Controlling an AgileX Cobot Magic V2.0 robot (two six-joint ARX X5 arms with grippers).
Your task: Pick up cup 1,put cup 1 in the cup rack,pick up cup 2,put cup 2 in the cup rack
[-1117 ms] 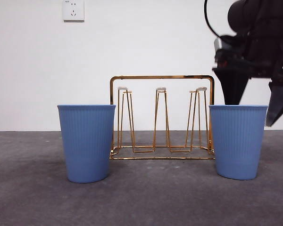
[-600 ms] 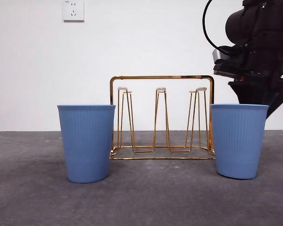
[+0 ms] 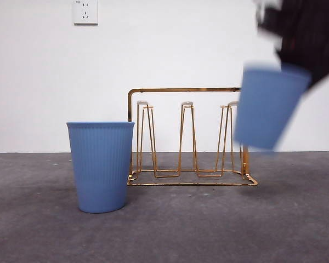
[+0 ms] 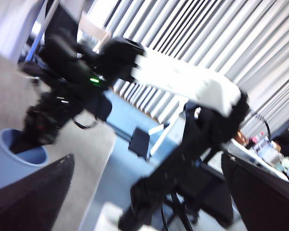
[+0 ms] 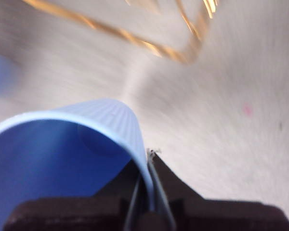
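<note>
The lifted blue cup point(image 3: 267, 107) hangs in the air, tilted and blurred, clear of the table point(image 3: 208, 230) and partly in front of the right end of the gold wire cup rack point(image 3: 189, 137). In the right wrist view this cup point(image 5: 62, 159) is held by its rim: the right hand point(image 5: 149, 192) pinches the cup wall between its two black jaws, one inside and one outside. In the front view that arm shows only as a dark blurred mass at about one o'clock above the cup.

The rack stands upright on the table in the middle, with three pairs of narrow peg loops under its arched handle; all pegs are bare. The second blue cup point(image 3: 101, 166) stands upright on the table at about nine o'clock from the rack, mouth up, overlapping the rack's left post.

The left hand point(image 4: 144, 192) is raised away from the work, its jaws spread wide apart and holding nothing.

A white wall socket point(image 3: 85, 12) sits at eleven o'clock on the wall. No writing is readable on anything.
</note>
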